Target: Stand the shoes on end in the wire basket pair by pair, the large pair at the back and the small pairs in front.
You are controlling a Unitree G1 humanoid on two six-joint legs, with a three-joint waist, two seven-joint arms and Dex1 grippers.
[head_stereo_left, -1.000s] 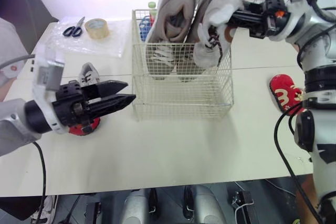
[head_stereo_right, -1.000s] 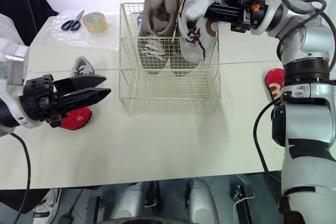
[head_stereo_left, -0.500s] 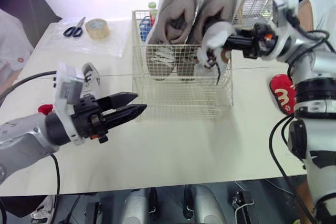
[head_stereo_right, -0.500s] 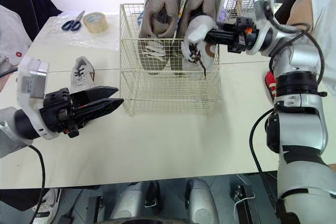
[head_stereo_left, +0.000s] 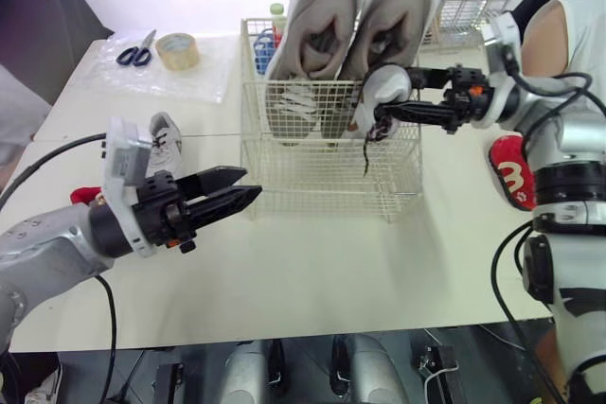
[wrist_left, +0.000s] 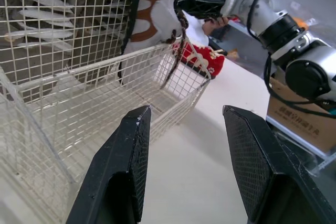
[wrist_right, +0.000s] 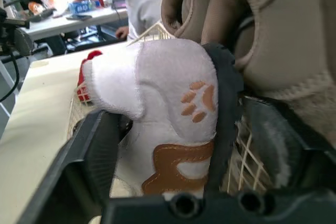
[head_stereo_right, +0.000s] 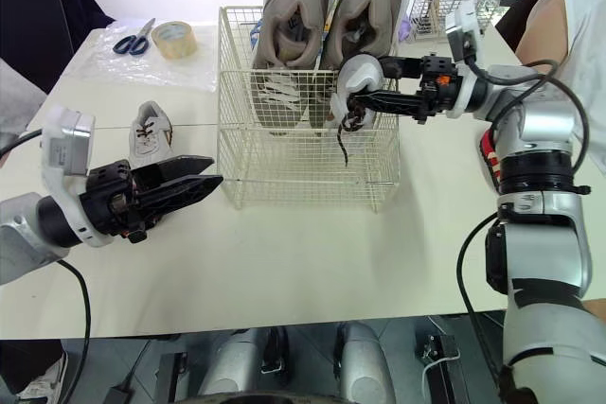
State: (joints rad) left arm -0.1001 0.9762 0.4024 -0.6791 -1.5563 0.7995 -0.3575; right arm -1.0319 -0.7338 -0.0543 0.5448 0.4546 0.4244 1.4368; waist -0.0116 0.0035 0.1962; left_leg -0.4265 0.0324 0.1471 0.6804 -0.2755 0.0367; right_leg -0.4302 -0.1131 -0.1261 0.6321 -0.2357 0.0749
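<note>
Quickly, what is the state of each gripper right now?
Left gripper: open, holding nothing.
Right gripper: opening, releasing the small white shoe.

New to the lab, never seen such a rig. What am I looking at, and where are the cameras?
It is a humanoid robot with two arms ending in two-fingered grippers. Two pictures look down from its head; the others look along each wrist. The right gripper is releasing a white paw-print shoe in the wire basket, where a large beige pair stands at the back. The left gripper hovers open above the table. A small white shoe, a red shoe, tape and scissors lie on it.
</note>
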